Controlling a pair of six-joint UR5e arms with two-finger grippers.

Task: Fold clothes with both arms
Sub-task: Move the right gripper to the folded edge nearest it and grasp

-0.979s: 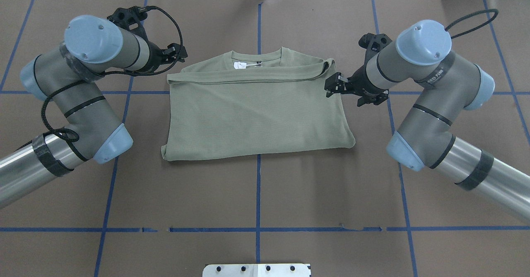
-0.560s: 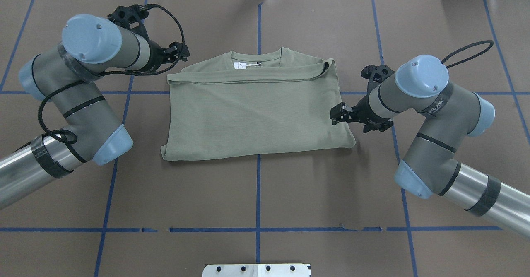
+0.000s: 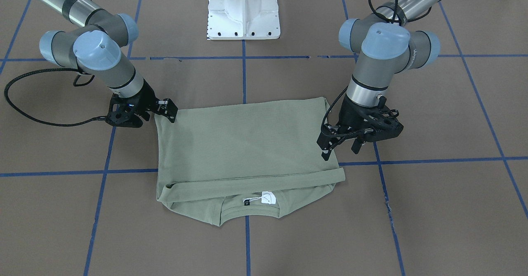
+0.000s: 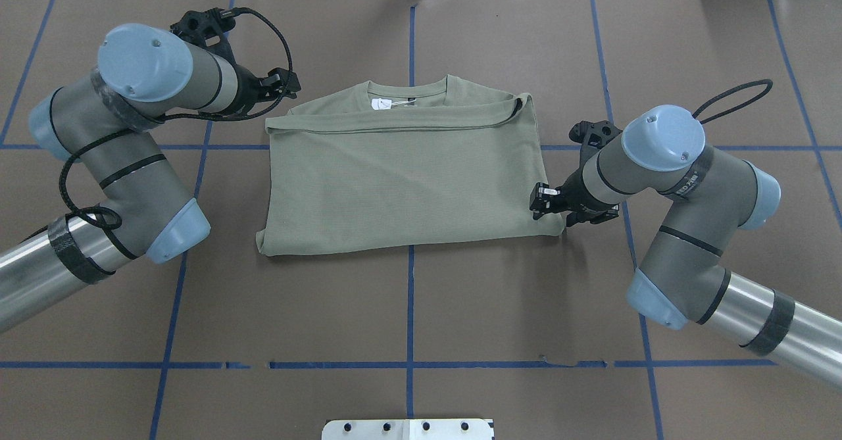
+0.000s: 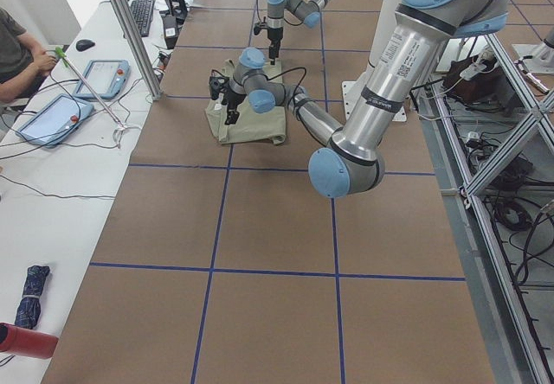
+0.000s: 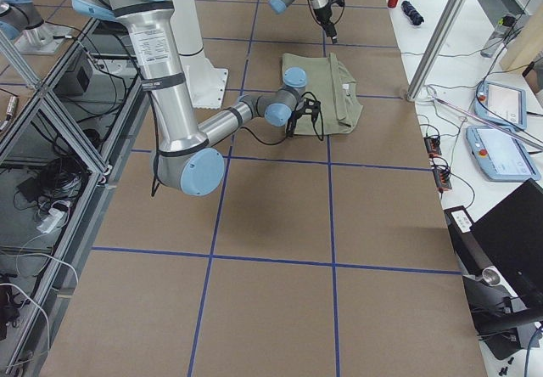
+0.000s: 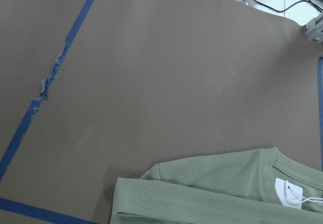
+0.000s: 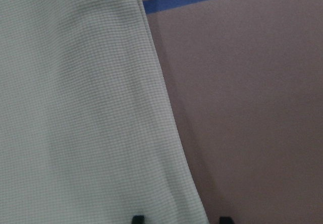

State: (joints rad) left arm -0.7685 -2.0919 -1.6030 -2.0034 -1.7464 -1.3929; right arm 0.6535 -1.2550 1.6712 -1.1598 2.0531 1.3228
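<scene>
The sage-green shirt (image 4: 408, 177) lies folded flat on the brown table, collar and white neck tag (image 4: 379, 104) at the far edge. It also shows in the front view (image 3: 243, 144) and the left wrist view (image 7: 227, 188). My right gripper (image 4: 538, 203) is open and low at the shirt's near right corner. In the right wrist view its fingertips (image 8: 137, 218) straddle the shirt's edge (image 8: 75, 108). My left gripper (image 4: 284, 83) hovers raised just beyond the shirt's far left corner, holds nothing, and looks open in the front view (image 3: 339, 147).
Blue tape lines (image 4: 410, 295) grid the brown table cover. The white base pedestal (image 3: 243, 12) stands at the robot's side of the table. A side table with tablets (image 5: 52, 116) and a seated person (image 5: 13, 47) lies beyond the far edge.
My right gripper moved along the shirt's right edge from the far right corner to the near right corner. The left arm stayed almost still. The shirt did not move.
</scene>
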